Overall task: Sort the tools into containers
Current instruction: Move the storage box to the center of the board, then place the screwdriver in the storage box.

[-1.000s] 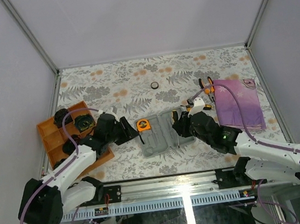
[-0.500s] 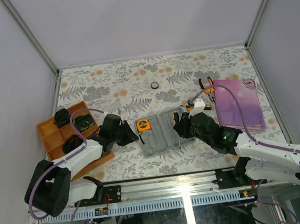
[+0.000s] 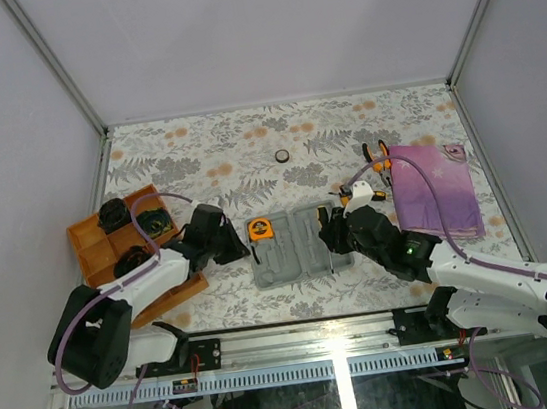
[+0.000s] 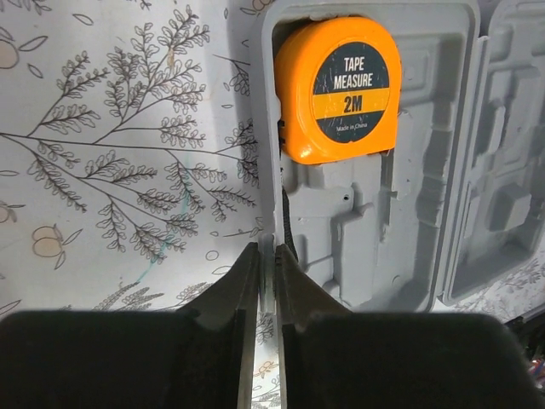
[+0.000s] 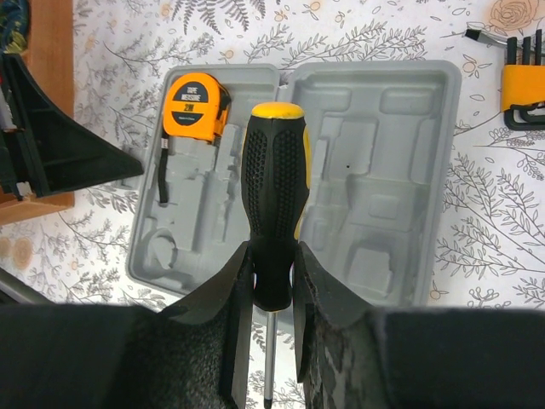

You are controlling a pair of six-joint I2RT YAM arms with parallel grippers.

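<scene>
The right end effector point(image 5: 271, 260) clamps the screwdriver point(image 5: 271, 187) by its handle over the open case point(image 5: 383, 183). The left end effector point(image 4: 266, 264) is closed tight on the case's left rim. The next move probably calls for lining the screwdriver up with a long recess and lowering it in.

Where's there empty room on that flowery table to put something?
The far strip behind the small tape ring, to the back wall, is bare. Crowded: near middle around the grey case, orange tray left, purple cloth right.
</scene>
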